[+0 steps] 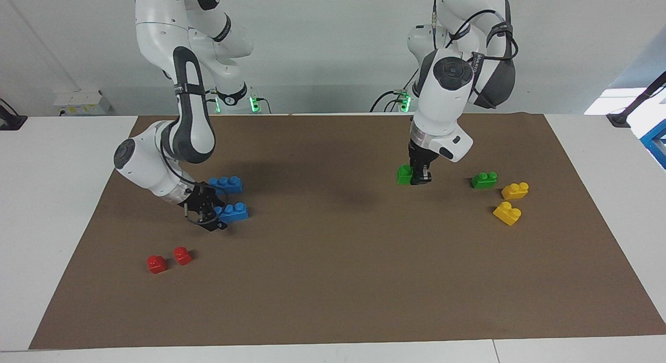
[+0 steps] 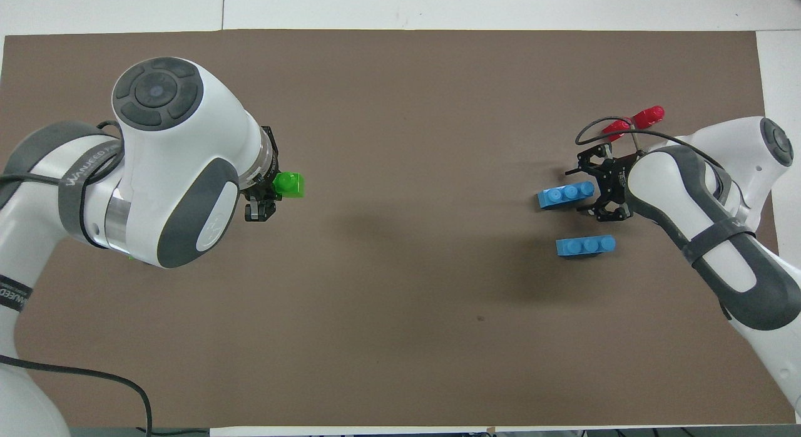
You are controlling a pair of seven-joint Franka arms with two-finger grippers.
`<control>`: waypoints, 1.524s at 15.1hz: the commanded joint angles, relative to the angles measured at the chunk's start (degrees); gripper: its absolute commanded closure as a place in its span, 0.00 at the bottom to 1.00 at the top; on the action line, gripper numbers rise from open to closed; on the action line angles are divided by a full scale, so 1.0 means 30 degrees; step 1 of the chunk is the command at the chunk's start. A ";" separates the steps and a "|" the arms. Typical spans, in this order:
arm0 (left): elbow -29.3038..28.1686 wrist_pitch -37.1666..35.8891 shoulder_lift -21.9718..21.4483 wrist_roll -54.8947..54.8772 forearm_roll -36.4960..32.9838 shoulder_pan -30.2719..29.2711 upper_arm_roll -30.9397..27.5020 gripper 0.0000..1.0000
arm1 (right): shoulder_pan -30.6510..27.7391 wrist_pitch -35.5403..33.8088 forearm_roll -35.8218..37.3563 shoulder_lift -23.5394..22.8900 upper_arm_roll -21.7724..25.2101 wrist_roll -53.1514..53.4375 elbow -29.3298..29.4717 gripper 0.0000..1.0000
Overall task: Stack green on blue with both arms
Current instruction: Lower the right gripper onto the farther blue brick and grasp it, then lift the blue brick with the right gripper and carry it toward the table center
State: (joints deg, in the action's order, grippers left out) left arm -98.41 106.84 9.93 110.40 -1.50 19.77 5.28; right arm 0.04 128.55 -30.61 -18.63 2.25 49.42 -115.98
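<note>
Brown mat apparently covers white table.

— How's my lane between the two arms?

— Wide open brown mat mid-counter. I see a second blue brick just beside the one at my right gripper, red bricks near.

— Left arm's end?

— Spare green brick and yellow bricks crowd it.

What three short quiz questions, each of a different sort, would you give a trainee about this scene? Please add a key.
1. True or false: the right gripper is open at the end of a blue brick.
2. How many yellow bricks lie on the mat?
3. At which brick is the left gripper? A red brick; B green brick; C yellow brick.
Key: 1 true; 2 two; 3 B.
</note>
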 commanded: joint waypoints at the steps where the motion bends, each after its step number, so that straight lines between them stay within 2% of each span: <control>1: 0.0256 -0.0311 -0.0058 0.0259 -0.0088 0.0179 -0.0119 1.00 | -0.0042 -0.0540 -0.0606 0.0176 -0.0017 -0.1762 -0.0218 0.98; 4: 0.0285 -0.0311 -0.0028 0.0259 -0.0029 0.0179 -0.0119 1.00 | 0.0393 -0.1831 -0.0606 0.0731 -0.0046 -0.3291 -0.0042 1.00; 7: 0.0546 -0.0515 -0.0116 0.0201 0.0000 0.0033 -0.0119 1.00 | 0.1506 -0.2068 -0.0606 0.1580 -0.0046 -0.0284 0.0017 1.00; 10: 0.0958 -0.0984 -0.0116 0.0200 0.0030 -0.0026 -0.0148 1.00 | 0.3407 -0.1836 -0.1043 0.2196 -0.0046 0.3319 0.0046 1.00; 15: 0.0901 -0.1364 -0.0408 -0.0033 0.0030 -0.0084 -0.0265 1.00 | 0.5577 -0.1571 -0.1542 0.2520 -0.0046 0.6665 0.0017 1.00; 20: 0.0783 -0.1425 -0.0497 -0.0707 0.0030 -0.0436 -0.0295 1.00 | 0.8183 0.2347 -0.3533 0.2374 -0.0046 1.1613 -0.0334 1.00; 23: 0.0754 -0.1395 -0.0497 -0.0708 0.0030 -0.0436 -0.0295 1.00 | 0.9797 0.4720 -0.3741 0.2315 -0.0046 1.2908 -0.1444 1.00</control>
State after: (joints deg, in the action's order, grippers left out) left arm -96.09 103.84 9.18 109.15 -1.48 18.63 4.39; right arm 26.98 137.92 -40.01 -12.07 1.93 86.13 -117.14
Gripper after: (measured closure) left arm 0.656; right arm 0.652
